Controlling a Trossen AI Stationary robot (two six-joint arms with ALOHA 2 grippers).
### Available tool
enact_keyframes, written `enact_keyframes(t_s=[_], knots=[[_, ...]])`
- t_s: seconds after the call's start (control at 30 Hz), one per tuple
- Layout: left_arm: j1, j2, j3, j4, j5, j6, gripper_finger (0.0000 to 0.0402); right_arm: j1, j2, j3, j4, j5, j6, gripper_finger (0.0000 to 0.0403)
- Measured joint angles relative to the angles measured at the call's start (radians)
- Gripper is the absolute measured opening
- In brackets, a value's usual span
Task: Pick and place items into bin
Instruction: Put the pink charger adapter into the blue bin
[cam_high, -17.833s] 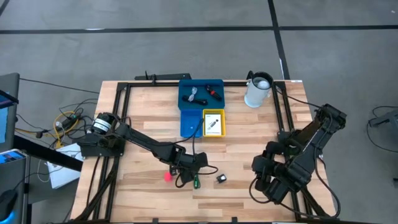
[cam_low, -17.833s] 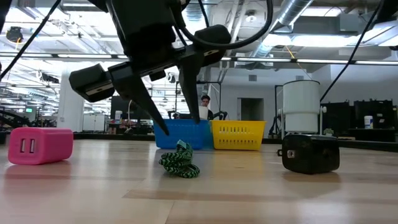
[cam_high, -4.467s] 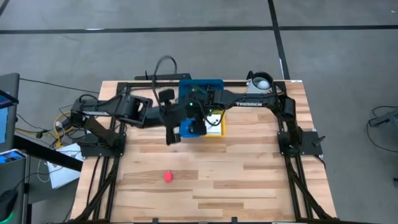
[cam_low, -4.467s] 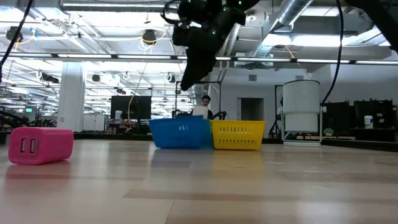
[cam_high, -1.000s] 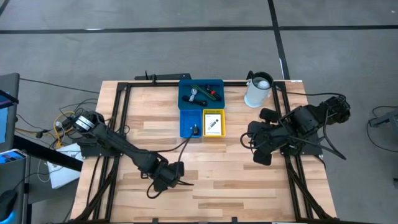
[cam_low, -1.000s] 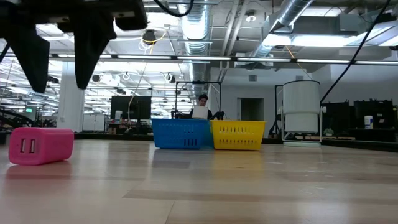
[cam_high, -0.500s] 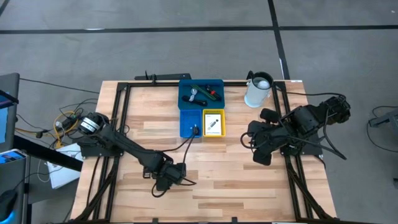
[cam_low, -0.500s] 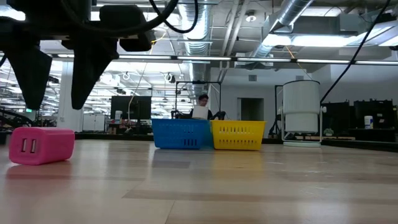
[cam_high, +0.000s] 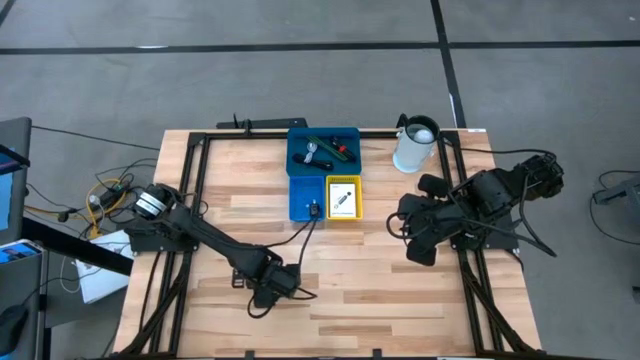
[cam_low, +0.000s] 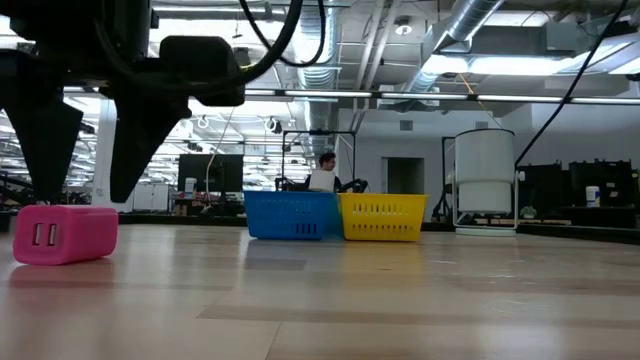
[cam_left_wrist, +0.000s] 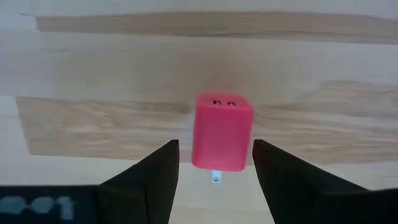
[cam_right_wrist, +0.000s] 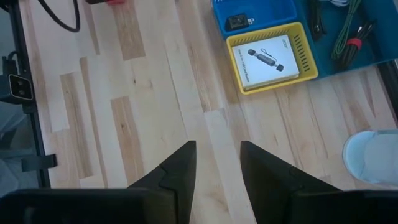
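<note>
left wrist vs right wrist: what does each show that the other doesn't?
Left wrist only: the left hand, open, fingers either side of the pink block, with two slots on its end face and a metal prong at the near end.

Right wrist only: the right hand, open over bare wood; the yellow bin with a white card, the small blue bin with a black piece, cables in the wide tray, the white pitcher.

Both: the wooden table.

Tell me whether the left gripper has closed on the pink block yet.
Not yet: open. In the left wrist view the left gripper has its fingers spread either side of the pink block, which lies on the table between them, with gaps showing.
</note>
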Motion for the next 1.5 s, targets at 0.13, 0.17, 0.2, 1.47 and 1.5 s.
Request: enact_keyframes(t_s=[0.13, 0.17, 0.2, 1.47, 1.5], knots=[[0.001, 0.009, 0.0, -0.003, 0.009, 0.001, 0.0195, 0.0, 0.0, 0.0, 0.0, 0.001, 0.0, 0.0118], [0.001, 0.01, 0.0, -0.005, 0.011, 0.002, 0.0195, 0.0, 0.0, 0.0, 0.0, 0.001, 0.0, 0.0118], [0.001, 0.01, 0.0, -0.006, 0.011, 0.002, 0.0195, 0.0, 0.0, 0.0, 0.0, 0.002, 0.0, 0.0118], [0.026, 0.008, -0.064, 0.088, 0.064, 0.078, 0.0159, -0.01, 0.0, 0.0, 0.008, 0.01, -0.002, 0.0118], [0.026, 0.008, -0.064, 0.089, 0.064, 0.078, 0.0157, -0.01, 0.0, 0.0, 0.008, 0.011, -0.002, 0.0118]])
